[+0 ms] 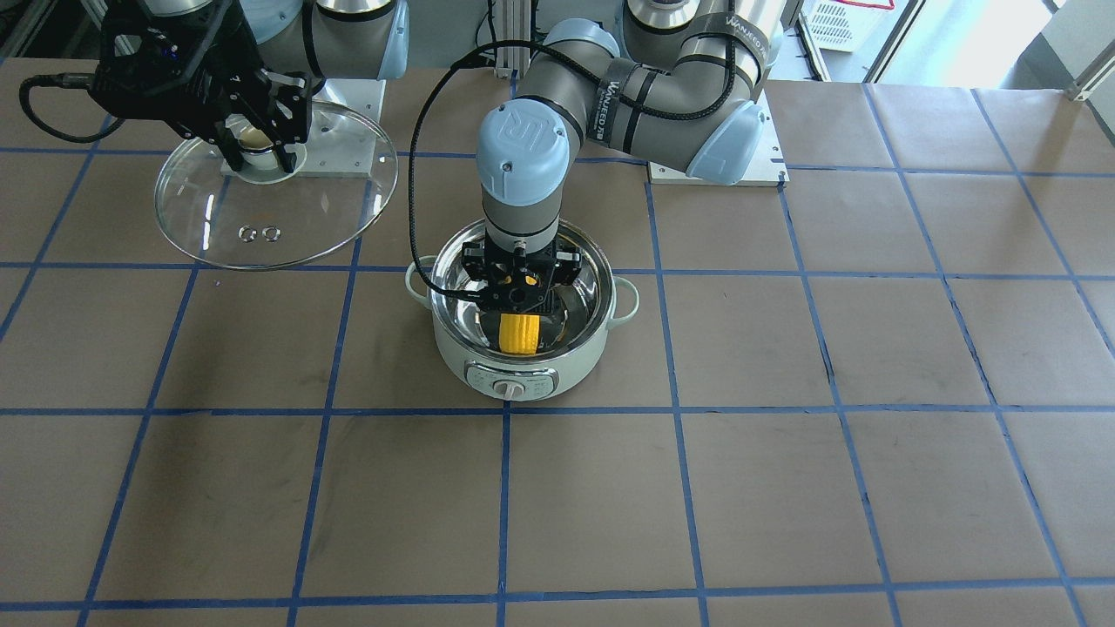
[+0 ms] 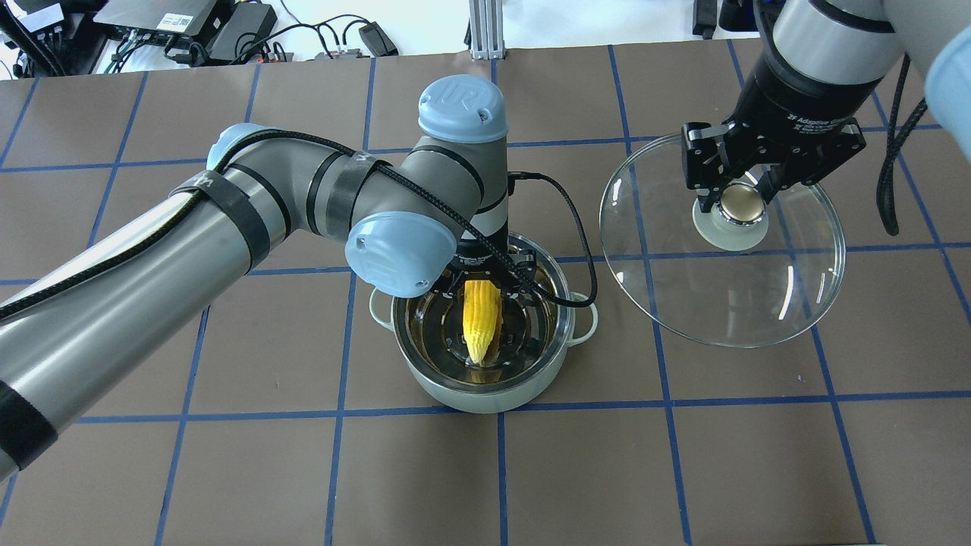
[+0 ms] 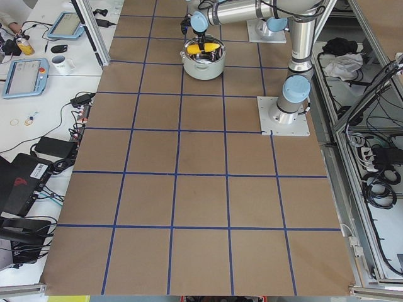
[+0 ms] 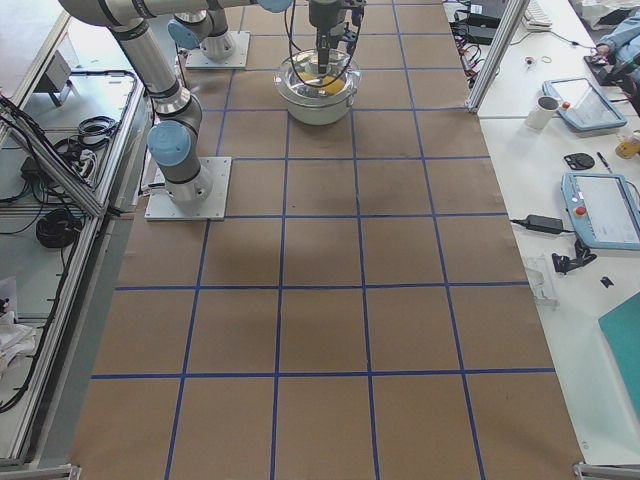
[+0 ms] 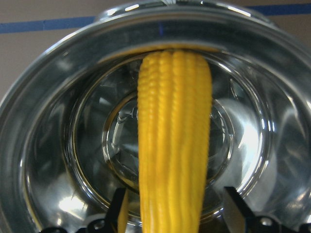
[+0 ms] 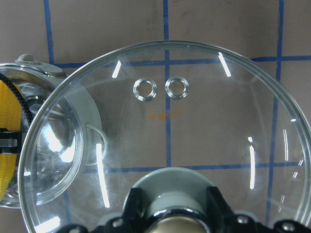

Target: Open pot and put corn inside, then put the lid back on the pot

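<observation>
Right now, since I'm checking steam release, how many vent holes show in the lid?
2. The first vent hole and second vent hole sit side by side in the lid.

Brown paper-covered table [image 1: 784,348] gridded with blue tape lines [image 1: 503,505]; on white side bench [image 3: 19,135], white mug [image 3: 62,63] just beside grey tablet [image 3: 22,77] with red button, black power brick [image 3: 49,146] nearer.

Pot [image 2: 485,396] stands on the counter [image 2: 227,470], lid off. Corn [image 2: 480,318] lies tilted inside, tip towards the near wall. Left claw [image 2: 485,282] is at the corn's middle, largely hidden by the wrist. Right claw [image 2: 740,199] grips the knob of the lid [image 2: 721,296], beside the pot.
</observation>
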### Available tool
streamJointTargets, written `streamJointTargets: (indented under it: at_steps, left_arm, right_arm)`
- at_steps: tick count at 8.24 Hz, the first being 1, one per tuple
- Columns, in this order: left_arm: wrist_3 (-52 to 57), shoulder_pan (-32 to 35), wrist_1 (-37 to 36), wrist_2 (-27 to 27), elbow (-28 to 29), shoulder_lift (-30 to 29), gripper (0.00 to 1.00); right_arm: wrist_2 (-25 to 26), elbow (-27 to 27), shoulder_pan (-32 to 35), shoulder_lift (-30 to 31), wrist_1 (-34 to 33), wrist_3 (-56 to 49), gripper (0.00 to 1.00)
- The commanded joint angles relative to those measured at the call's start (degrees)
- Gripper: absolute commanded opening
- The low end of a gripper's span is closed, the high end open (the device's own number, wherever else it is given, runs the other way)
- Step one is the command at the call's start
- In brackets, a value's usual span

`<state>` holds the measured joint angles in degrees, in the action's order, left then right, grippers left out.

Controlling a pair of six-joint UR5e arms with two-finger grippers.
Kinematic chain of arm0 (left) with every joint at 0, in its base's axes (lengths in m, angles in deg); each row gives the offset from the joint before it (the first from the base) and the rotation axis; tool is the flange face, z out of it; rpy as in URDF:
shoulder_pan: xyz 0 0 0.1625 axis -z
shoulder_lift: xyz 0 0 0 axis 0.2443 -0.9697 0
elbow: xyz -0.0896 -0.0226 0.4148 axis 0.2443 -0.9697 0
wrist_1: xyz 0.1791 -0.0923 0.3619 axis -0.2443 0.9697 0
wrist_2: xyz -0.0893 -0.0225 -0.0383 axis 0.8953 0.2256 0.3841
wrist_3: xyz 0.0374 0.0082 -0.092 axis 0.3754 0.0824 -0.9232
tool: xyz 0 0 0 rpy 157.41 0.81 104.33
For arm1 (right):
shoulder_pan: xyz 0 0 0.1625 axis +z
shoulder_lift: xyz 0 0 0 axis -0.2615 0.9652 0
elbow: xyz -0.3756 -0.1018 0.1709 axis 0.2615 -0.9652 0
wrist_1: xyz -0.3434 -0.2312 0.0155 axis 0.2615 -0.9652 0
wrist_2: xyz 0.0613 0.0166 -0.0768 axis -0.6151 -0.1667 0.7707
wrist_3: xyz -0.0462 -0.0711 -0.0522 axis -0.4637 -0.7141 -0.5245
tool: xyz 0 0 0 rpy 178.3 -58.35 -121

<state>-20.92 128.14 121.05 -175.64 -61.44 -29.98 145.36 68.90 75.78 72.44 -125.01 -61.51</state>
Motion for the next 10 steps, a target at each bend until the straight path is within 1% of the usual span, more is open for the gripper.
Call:
streamJointTargets:
  at_steps: [1,3,5,6,7,8,9,10]
  left_arm:
    - [0.22,-0.44,5.38,-0.17,0.68,1.17,1.0]
    - [0.23,-2.97,6.99,-0.52,1.99,2.83,1.0]
    - [1.97,-8.15,12.16,-0.61,7.15,4.94,1.0]
    - [5.12,-10.44,13.31,-2.09,10.49,4.86,1.0]
    - [8.02,-12.98,13.32,-4.37,13.48,4.69,1.0]
    - [9.96,-15.97,13.24,-4.48,15.51,4.77,1.0]
    - [10.59,-19.39,13.5,-4.39,16.58,4.77,1.0]
    - [12.25,-22.82,13.59,-4.48,16.76,4.95,1.0]
  right_arm:
    - [-0.06,0.0,0.03,-0.09,0.19,0.0,0.23]
    - [0.03,0.0,0.03,-0.17,0.2,0.09,0.23]
    - [-0.32,-0.17,0.29,-0.7,0.37,1.31,0.23]
    - [-0.32,-0.52,0.55,-1.75,0.81,1.4,0.24]
    - [-0.5,-0.79,2.47,-3.5,0.99,4.1,0.24]
    - [0.2,-1.05,6.49,-5.78,0.38,6.3,0.24]
    - [-0.14,-2.19,10.97,-8.15,-0.93,11.02,0.23]
    - [-0.41,-4.2,15.89,-12.61,-5.3,15.25,0.24]
